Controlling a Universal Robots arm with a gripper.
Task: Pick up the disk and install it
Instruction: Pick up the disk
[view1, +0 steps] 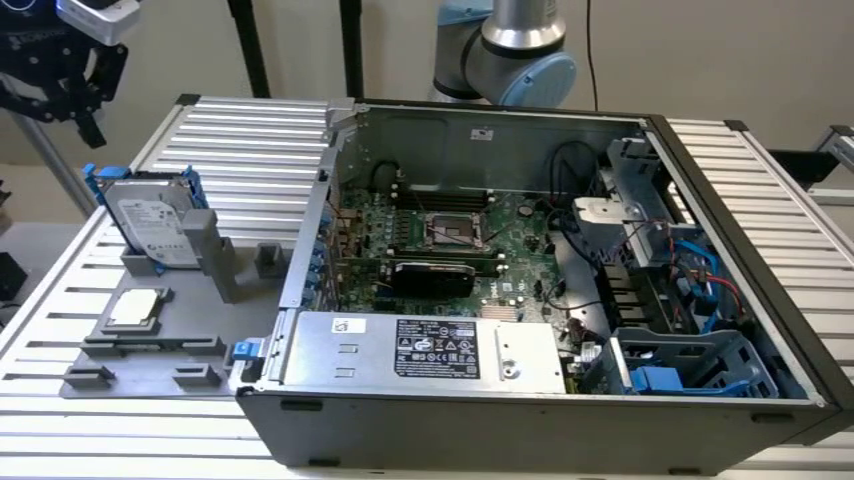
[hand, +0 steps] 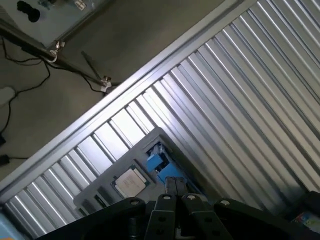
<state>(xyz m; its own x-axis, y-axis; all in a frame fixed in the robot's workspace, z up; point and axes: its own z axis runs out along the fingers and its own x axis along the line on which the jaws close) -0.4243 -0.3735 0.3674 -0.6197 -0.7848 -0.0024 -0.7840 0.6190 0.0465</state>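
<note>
End effector (hand: 175, 186) is clenched on nothing: in the wrist view its two fingertips meet with no gap between them that I can see. In the exterior view it hangs high at that view's left, above the disk (view1: 150, 222) and well apart from it.

The disk stands on its edge in a slot of the grey fixture (view1: 160, 352), leaning a little, with the white label toward the camera and the blue carrier around its sides. The fixture lies on the ribbed counter (view1: 254, 130), just beside the open case (view1: 534, 430). A small chip (view1: 138, 308) rests flat on the same fixture, near the disk.

I judge the disk to be stiff and rather heavy for how thin it is, so it will not bend but it may swing if I hold it far from the middle. The metal faces and the label look smooth and can slip. The blue carrier is plastic and probably gives under pressure, so I would not squeeze it at the rails. The free upper edge is the best place to take hold, with one finger on each flat face, near the centre. I also think the disk does not tolerate knocks, so the hold must be firm and without a jerk.
</note>
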